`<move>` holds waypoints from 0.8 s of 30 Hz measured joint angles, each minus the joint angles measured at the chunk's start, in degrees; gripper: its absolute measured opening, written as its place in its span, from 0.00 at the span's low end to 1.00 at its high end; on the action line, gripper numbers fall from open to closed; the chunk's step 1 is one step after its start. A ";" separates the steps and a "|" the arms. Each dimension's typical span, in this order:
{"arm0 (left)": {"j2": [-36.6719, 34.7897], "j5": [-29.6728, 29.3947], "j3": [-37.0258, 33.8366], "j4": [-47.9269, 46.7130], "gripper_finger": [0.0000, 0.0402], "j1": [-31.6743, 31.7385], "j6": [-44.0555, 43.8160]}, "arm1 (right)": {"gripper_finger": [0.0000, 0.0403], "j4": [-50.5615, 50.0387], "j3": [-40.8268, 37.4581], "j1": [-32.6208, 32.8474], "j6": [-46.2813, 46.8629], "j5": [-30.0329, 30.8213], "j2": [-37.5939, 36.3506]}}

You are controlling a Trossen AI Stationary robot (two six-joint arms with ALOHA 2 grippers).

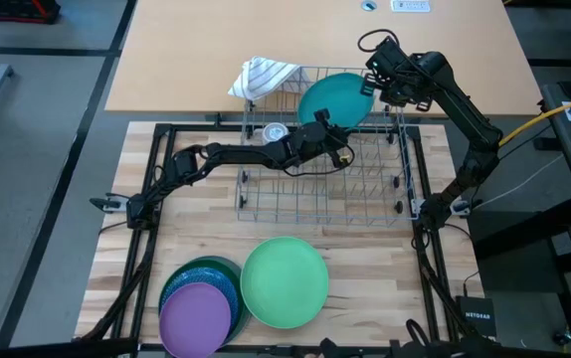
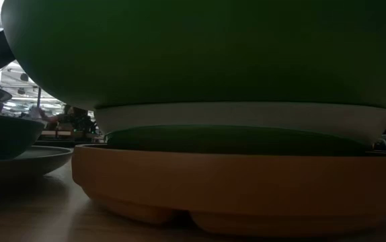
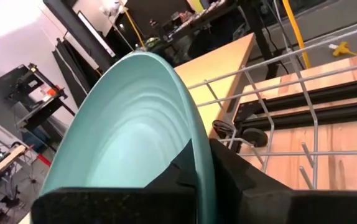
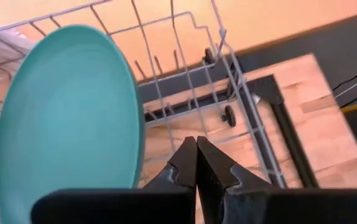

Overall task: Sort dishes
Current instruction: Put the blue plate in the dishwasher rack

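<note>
1. Teal plate (image 1: 337,98) held in the air above the far middle of the wire dish rack (image 1: 323,195), tilted, near the striped cloth (image 1: 264,76) draped over the rack's far left corner.
2. Left gripper (image 1: 333,132) reaching across the rack from the left, fingers (image 3: 228,180) clamped on the teal plate's (image 3: 125,134) rim, one finger on each face.
3. Right gripper (image 1: 375,78) hovering just beside the same plate at the rack's far right corner, fingertips pressed together on nothing, plate (image 4: 66,118) a little apart from them.
4. Small clear glass (image 1: 275,131) inside the rack, by the left arm.
5. On the near table: large green plate (image 1: 285,281) topping one stack, purple plate (image 1: 195,316) topping another just left of it over blue and dark green dishes.
6. Low view mostly blocked: green dish (image 2: 200,50) over a white one (image 2: 240,119), perhaps a dark green one beneath, then a tan divided plate (image 2: 233,185).
</note>
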 joint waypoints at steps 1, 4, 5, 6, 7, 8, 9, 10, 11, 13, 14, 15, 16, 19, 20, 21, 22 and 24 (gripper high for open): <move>0.00 0.01 0.00 0.21 0.03 0.00 0.11 | 0.01 -0.02 0.00 0.00 -0.66 1.04 -0.08; 0.00 0.06 0.00 1.27 0.01 -0.02 -0.21 | 0.01 0.04 0.00 -0.02 -1.47 5.75 -0.52; 0.00 0.08 0.00 2.12 0.02 -0.02 -0.27 | 0.01 0.06 0.00 -0.02 -2.13 7.51 -0.74; 0.00 0.12 0.00 3.26 0.02 -0.07 -0.25 | 0.01 0.07 0.00 -0.02 -2.52 9.33 -1.06; 0.00 0.08 0.00 4.48 0.02 -0.23 -0.25 | 0.01 0.07 0.00 -0.03 -2.74 10.99 -1.40; 0.00 0.08 0.00 5.76 0.01 -0.36 -0.73 | 0.01 0.08 0.00 -0.09 -2.96 12.80 -1.82; -0.08 0.08 0.00 7.16 0.01 -0.42 -1.58 | 0.01 0.07 0.00 -0.09 -3.40 14.54 -2.27; -0.27 0.08 0.00 8.14 0.01 -0.51 -3.04 | 0.01 0.08 0.00 -0.09 -3.80 16.26 -2.80; -0.55 0.05 0.00 9.15 0.01 -0.60 -4.93 | 0.01 0.07 0.00 -0.09 -3.91 17.93 -3.38; -1.48 0.06 0.00 10.78 0.01 -0.61 -9.57 | 0.01 0.12 0.00 -0.09 -4.04 20.67 -4.68; -2.11 0.08 0.00 11.48 0.01 -0.61 -12.40 | 0.01 0.18 0.00 -0.09 -4.12 21.74 -5.38; -2.70 0.39 0.00 11.99 0.01 -0.61 -15.52 | 0.01 0.25 0.00 -0.09 -4.35 22.54 -6.11; -3.16 1.54 0.03 13.18 0.01 -0.47 -19.04 | 0.01 0.31 0.00 -0.09 -4.84 23.22 -6.86; -3.48 8.01 0.11 18.70 0.01 0.25 -30.62 | 0.01 0.31 0.00 -0.09 -5.56 23.69 -9.03; -3.46 10.06 0.11 21.01 0.01 0.52 -35.58 | 0.01 0.30 0.00 -0.09 -5.57 23.63 -9.72; -3.43 11.73 0.11 22.84 0.01 0.91 -41.58 | 0.01 0.26 0.00 -0.09 -5.56 23.60 -10.43; -3.43 12.44 0.11 23.81 0.01 1.20 -46.96 | 0.01 0.12 0.00 -0.09 -5.56 23.45 -11.10; -3.48 12.56 0.11 24.10 0.00 1.54 -55.50 | 0.01 -0.02 0.00 -0.09 -5.58 23.20 -12.49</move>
